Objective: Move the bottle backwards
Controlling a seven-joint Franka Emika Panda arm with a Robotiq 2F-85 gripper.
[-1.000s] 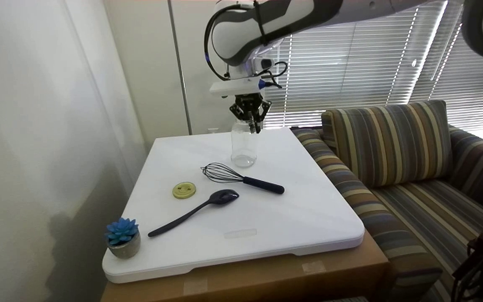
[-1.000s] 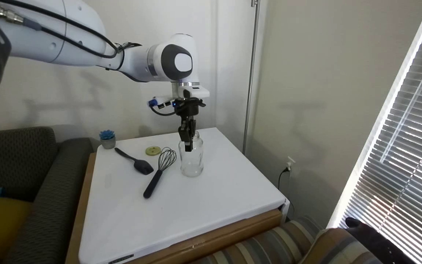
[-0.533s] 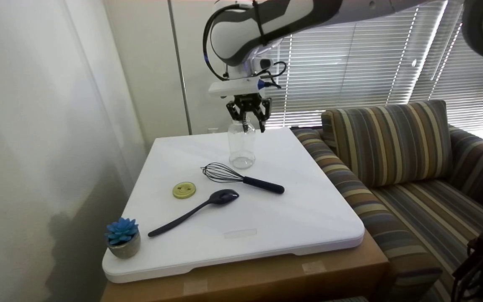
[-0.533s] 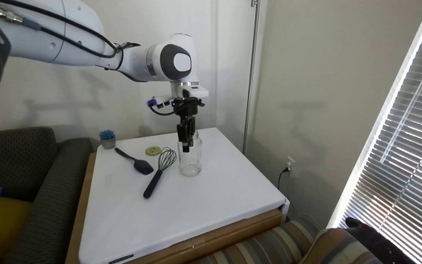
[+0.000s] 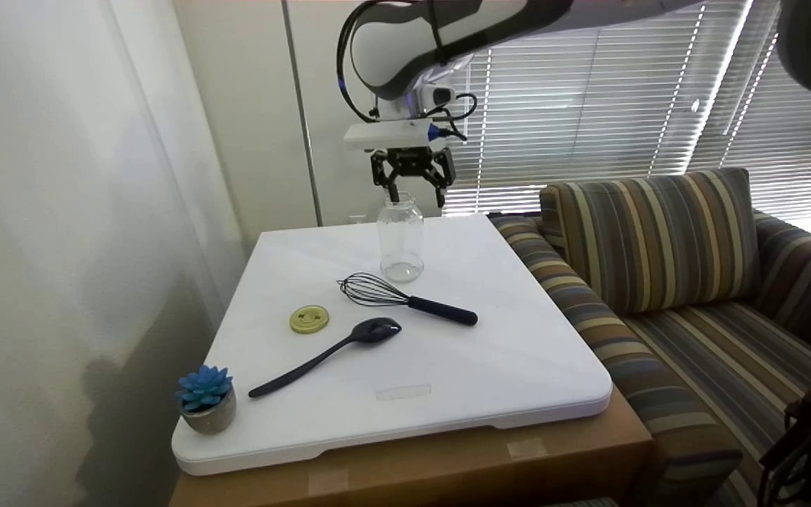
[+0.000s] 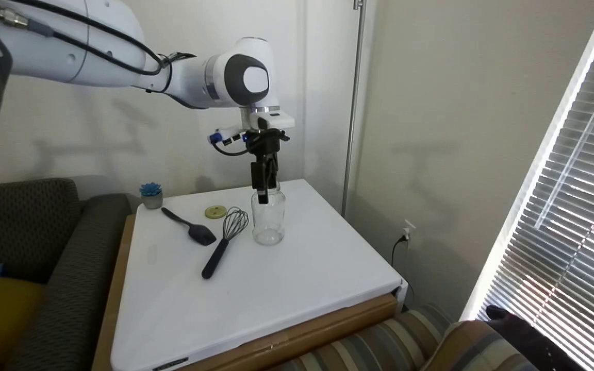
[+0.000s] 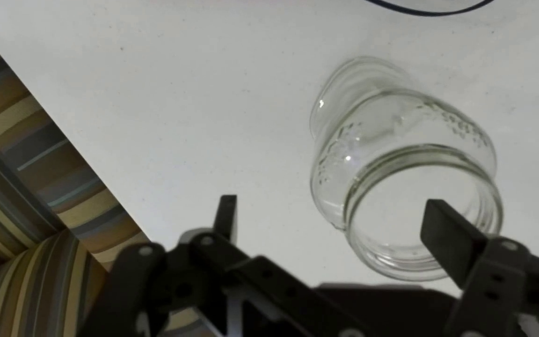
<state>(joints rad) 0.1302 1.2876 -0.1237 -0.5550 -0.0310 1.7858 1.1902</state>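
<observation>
Up front, along the bottom of the wrist view, the gripper [image 7: 332,210] is spread wide, gripping nothing, one fingertip [image 7: 449,236] crossing the mouth of the bottle [image 7: 403,154], inside or above, can't tell! Bottle's upright, right of centre, looks like slick, breakable glass, probably light, so a gentle neck hold should serve; beyond, white tabletop [image 7: 157,93] stretches to the upper left.
</observation>
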